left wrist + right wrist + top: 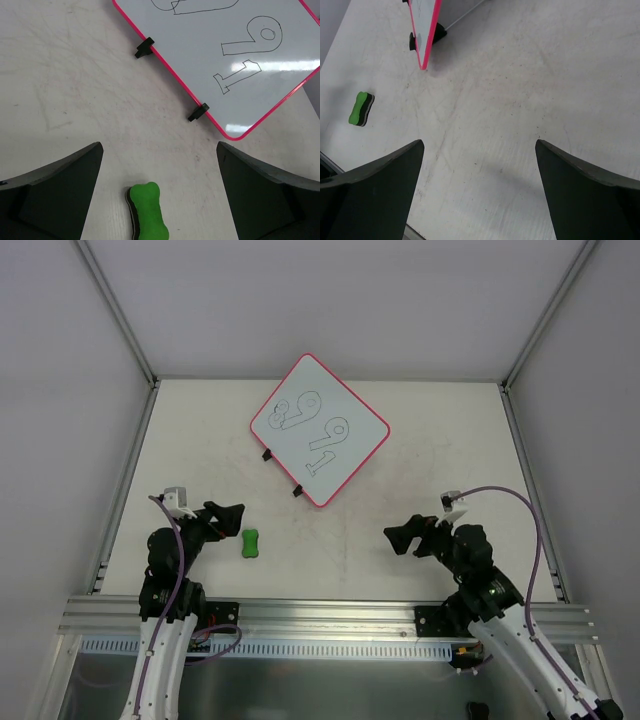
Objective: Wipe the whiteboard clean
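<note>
The whiteboard [320, 430] lies turned like a diamond at the table's far middle, with a red-pink rim, two black clips and outlined black digits on it. It also shows in the left wrist view [240, 55] and edge-on in the right wrist view [426, 30]. A green bone-shaped eraser [250, 543] lies near the left arm; it sits low between my left fingers [148, 212] and shows far left in the right wrist view [361, 108]. My left gripper [228, 522] is open and empty, just left of the eraser. My right gripper [402, 536] is open and empty over bare table.
The table [400, 510] is pale and scuffed, walled by grey panels at the back and sides. A metal rail [330, 615] runs along the near edge by the arm bases.
</note>
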